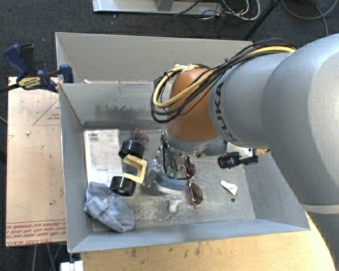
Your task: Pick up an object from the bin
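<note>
Your arm's pincer (172, 171) hangs low over the middle of the grey bin (73, 151), directly above a pale bluish object (170, 182) (its kind you cannot make out). How far the pincer is open, you cannot tell. Brown sunglasses (194, 192) lie just to its near right, a tan bracket (135, 168) to its left, and a small white scrap to its right.

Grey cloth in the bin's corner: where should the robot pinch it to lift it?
Probably a raised fold on top of the grey cloth, coming straight down. It lies crumpled close to the wall of the bin, so a sideways approach looks cramped.
</note>
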Robot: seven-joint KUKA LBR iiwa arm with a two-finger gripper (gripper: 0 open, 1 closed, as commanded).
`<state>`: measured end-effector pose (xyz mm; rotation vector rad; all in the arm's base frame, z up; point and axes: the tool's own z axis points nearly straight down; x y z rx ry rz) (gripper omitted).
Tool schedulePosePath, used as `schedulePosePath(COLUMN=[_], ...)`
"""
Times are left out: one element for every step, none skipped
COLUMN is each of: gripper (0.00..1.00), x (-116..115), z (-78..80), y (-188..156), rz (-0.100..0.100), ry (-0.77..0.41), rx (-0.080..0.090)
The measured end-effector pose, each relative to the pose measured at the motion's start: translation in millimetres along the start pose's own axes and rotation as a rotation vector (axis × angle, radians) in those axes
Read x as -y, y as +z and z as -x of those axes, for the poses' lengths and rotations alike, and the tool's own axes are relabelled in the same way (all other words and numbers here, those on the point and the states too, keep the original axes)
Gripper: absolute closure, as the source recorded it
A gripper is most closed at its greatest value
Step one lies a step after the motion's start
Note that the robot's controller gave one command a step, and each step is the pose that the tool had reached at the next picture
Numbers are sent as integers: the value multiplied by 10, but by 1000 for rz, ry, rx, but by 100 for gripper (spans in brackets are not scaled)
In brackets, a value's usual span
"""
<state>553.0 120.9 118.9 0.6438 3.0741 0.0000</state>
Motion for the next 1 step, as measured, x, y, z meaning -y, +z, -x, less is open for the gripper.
schedulePosePath(gripper=[100], x=[-5], z=[7], y=[-139], rz=[2], ry=[-1], rx=[1])
